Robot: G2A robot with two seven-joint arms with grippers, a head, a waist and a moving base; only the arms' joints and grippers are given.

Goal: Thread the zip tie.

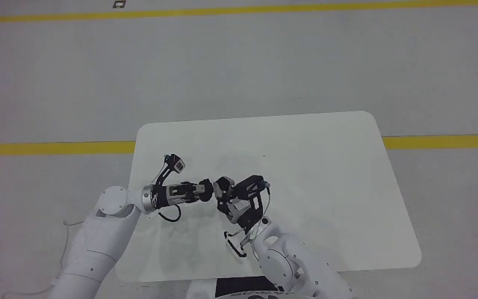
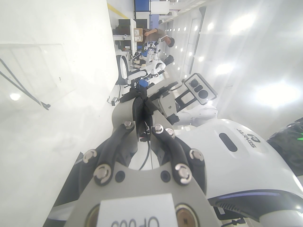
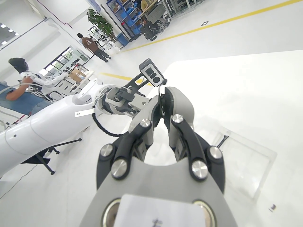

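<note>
one zip tie (image 3: 160,90) is pinched between the closed jaws of the right gripper (image 3: 163,95); the left gripper (image 2: 140,100) is closed just beside it, contents not discernible.

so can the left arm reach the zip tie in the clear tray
Likely not yet: the left gripper is busy, jaws shut next to the right gripper; the zip tie in the clear tray lies uncovered.

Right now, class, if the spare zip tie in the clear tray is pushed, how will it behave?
The spare zip tie looks thin and lies flat, so probably light, sliding rather than rolling. Its long strap likely bends easily.
</note>
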